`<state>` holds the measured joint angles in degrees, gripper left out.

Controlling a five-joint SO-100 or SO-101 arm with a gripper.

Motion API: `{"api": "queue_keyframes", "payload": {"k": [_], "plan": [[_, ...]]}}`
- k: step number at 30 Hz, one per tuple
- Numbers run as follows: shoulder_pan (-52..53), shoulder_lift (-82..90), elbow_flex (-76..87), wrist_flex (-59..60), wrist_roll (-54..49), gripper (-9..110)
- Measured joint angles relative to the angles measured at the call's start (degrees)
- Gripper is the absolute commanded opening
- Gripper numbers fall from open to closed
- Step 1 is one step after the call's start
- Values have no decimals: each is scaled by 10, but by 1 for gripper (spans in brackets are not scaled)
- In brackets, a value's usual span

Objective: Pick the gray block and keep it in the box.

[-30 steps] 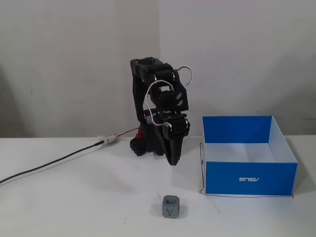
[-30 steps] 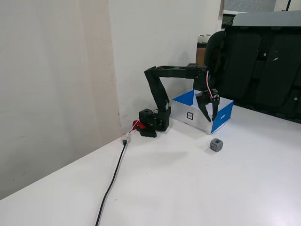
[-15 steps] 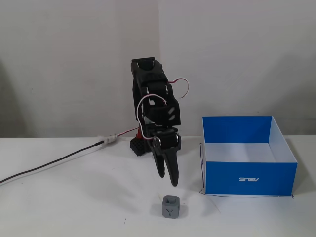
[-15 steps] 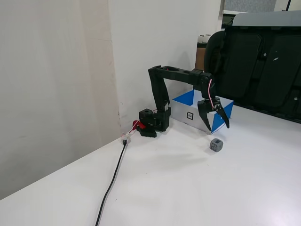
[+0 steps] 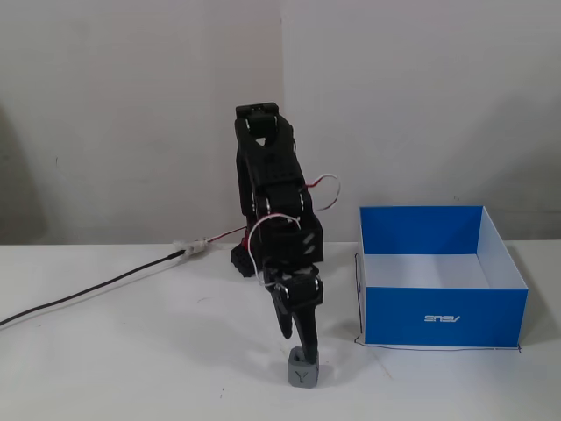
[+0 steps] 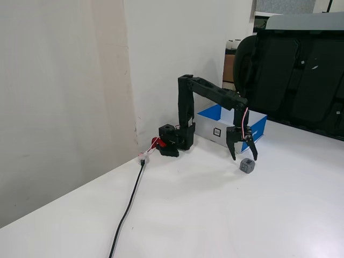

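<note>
The gray block [image 5: 302, 374] is a small cube with a Y mark on its front, sitting on the white table near the front edge; it also shows in another fixed view [image 6: 247, 165]. My gripper [image 5: 298, 344] points straight down just above it, and one fingertip [image 5: 308, 353] reaches the block's top. In a fixed view from the side the gripper [image 6: 244, 158] has its jaws spread open and holds nothing. The box [image 5: 443, 316] has blue walls and a white inside; it stands open and empty to the right of the block and shows behind the arm in the side view [image 6: 212, 129].
A black cable [image 5: 88, 294] runs from the arm's base to the left across the table, toward the camera in the side view [image 6: 129, 207]. A white wall stands behind the arm. A black chair [image 6: 301, 80] stands beyond the table's far side.
</note>
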<state>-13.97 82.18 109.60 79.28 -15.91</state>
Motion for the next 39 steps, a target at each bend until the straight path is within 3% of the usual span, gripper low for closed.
{"api": "queue_keyframes", "payload": {"k": [26,28,30,39], "plan": [[1,-61,-51,-4,0,29],[2,-61,-37,-12,0,10],[2,-61,-33,-18,-3,0],[2,-51,-33,9,0,0]]}}
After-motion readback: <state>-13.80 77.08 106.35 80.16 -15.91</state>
